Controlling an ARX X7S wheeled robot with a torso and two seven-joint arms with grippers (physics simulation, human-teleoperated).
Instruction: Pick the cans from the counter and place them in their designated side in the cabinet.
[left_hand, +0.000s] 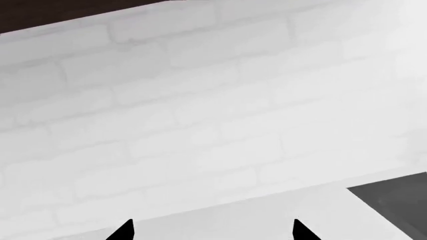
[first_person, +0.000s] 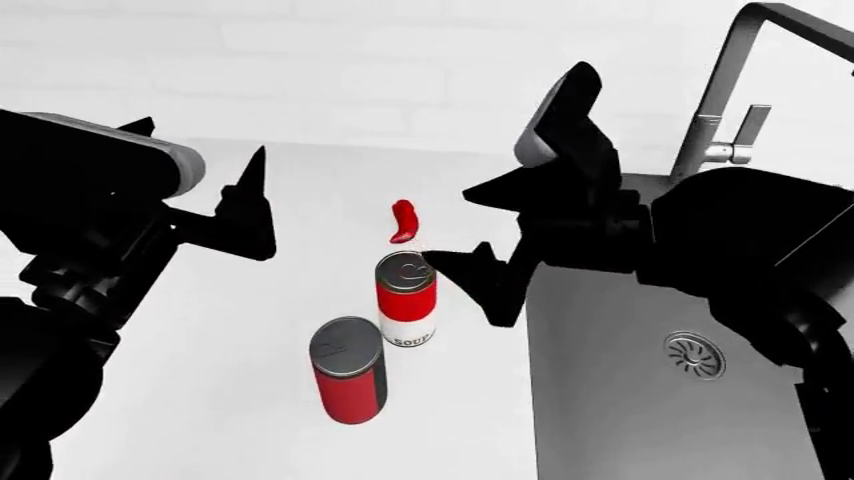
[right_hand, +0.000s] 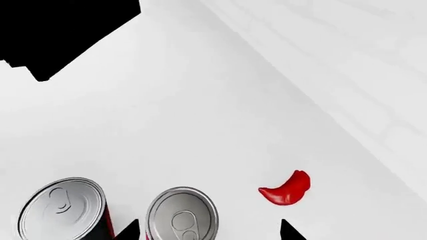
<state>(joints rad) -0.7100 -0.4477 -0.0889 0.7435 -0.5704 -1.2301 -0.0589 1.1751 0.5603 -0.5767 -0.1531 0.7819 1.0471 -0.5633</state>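
Observation:
Two cans stand on the white counter (first_person: 267, 330) left of the sink. The red-and-white can (first_person: 406, 312) is upright, and the all-red can (first_person: 350, 372) stands nearer me. My right gripper (first_person: 447, 225) is open and hovers just above and right of the red-and-white can. In the right wrist view its gripper (right_hand: 208, 230) has that can's grey lid (right_hand: 181, 215) between the fingertips, with the all-red can (right_hand: 61, 207) beside it. My left gripper (first_person: 200, 145) is open and empty, raised at the left. The left wrist view shows its gripper (left_hand: 213, 231) facing the wall.
A small red chilli pepper (first_person: 403, 222) lies on the counter just beyond the cans and also shows in the right wrist view (right_hand: 287, 189). The dark grey sink (first_person: 667, 420) with a metal tap (first_person: 727, 90) is at the right. A white brick wall (left_hand: 200, 100) runs behind.

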